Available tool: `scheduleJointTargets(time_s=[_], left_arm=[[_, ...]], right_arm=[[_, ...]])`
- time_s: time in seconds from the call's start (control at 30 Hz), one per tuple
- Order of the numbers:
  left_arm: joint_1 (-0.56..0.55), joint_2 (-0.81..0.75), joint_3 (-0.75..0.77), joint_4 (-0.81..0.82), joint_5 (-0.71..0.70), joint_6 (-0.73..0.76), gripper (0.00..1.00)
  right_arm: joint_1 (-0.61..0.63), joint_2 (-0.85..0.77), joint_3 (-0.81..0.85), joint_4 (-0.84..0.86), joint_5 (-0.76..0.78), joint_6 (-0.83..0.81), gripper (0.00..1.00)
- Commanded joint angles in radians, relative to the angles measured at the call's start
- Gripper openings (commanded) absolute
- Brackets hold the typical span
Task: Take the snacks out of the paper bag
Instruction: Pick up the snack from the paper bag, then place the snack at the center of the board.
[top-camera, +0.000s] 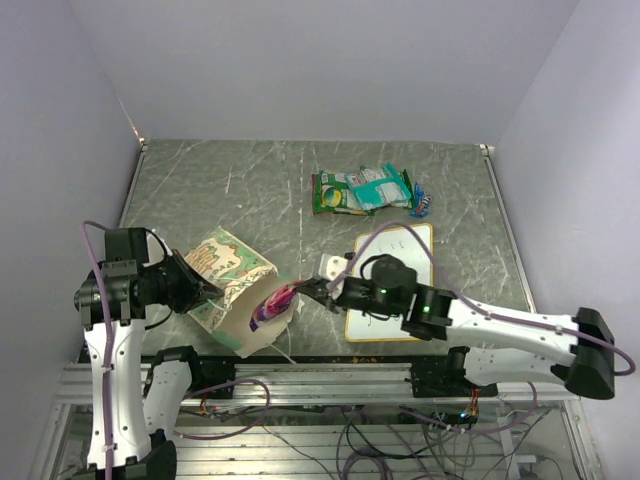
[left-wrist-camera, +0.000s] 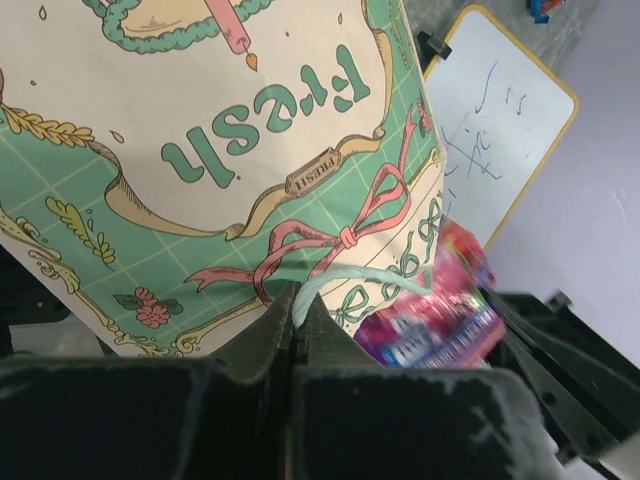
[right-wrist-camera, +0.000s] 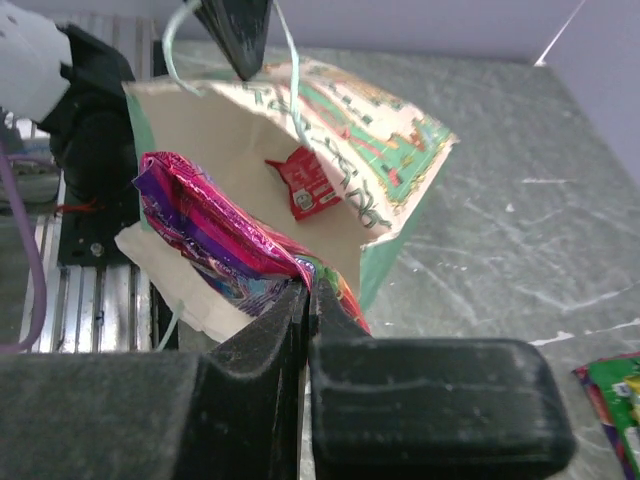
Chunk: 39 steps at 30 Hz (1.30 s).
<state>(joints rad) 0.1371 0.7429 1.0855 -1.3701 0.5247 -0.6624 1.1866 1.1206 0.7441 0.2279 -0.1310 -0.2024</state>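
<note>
1. Right gripper (right-wrist-camera: 308, 290) fingers fill the near edge of its wrist view, pinched tight on the end of a purple packet (right-wrist-camera: 215, 235) that sticks halfway out of the bag's mouth
2. That packet lies long and flat, its long axis running from inside the paper bag (right-wrist-camera: 370, 130) out toward the right arm; seen from above it points roughly rightward, across the table
3. Left gripper (left-wrist-camera: 295, 300) is clamped narrow on the thin string handle (left-wrist-camera: 350, 275), lifting the upper lip so the mouth gapes
4. Bag rests on its side at the near left of the table (top-camera: 230, 180), printed panel up, long axis slanting from far left to near right, mouth toward the right arm
5. Progress, by my reading: well along but not finished. Several green packets (top-camera: 360, 190) and a blue candy (top-camera: 422, 203) lie out at the far side, well apart from the bag
6. Left to do: draw the purple packet clear, then fetch the small red packet (right-wrist-camera: 305, 185) lying against the inner wall (anything deeper is hidden)
7. Whiteboard (top-camera: 410, 245) sits under the right arm, just beside the bag's mouth
</note>
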Motion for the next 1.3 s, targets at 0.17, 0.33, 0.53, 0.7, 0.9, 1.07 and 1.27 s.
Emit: scheduleJointTargets(time_s=[0.17, 0.33, 0.53, 0.7, 0.9, 1.07, 1.27], left_arm=[[-0.005, 0.013, -0.057, 0.242, 0.048, -0.117, 0.07], [-0.004, 0.036, 0.014, 0.258, -0.021, -0.078, 0.07], [-0.005, 0.025, -0.023, 0.379, -0.019, -0.147, 0.07], [-0.005, 0.048, -0.016, 0.386, 0.026, -0.130, 0.07], [-0.004, 0.070, 0.011, 0.300, 0.029, -0.066, 0.07], [-0.004, 0.074, -0.007, 0.306, 0.085, -0.107, 0.07], [-0.004, 0.117, 0.029, 0.235, 0.108, -0.054, 0.07]], right_arm=[[-0.001, -0.202, 0.165, -0.297, 0.280, -0.004, 0.00], [-0.001, -0.237, 0.277, -0.355, 0.466, -0.007, 0.00], [-0.008, -0.193, 0.413, -0.299, 0.790, 0.020, 0.00], [-0.133, -0.058, 0.458, -0.215, 0.821, -0.015, 0.00], [-0.417, 0.161, 0.656, -0.381, 0.706, 0.285, 0.00], [-0.515, 0.324, 0.750, -0.423, 0.720, 0.294, 0.00], [-0.605, 0.483, 0.798, -0.406, 0.829, 0.242, 0.00]])
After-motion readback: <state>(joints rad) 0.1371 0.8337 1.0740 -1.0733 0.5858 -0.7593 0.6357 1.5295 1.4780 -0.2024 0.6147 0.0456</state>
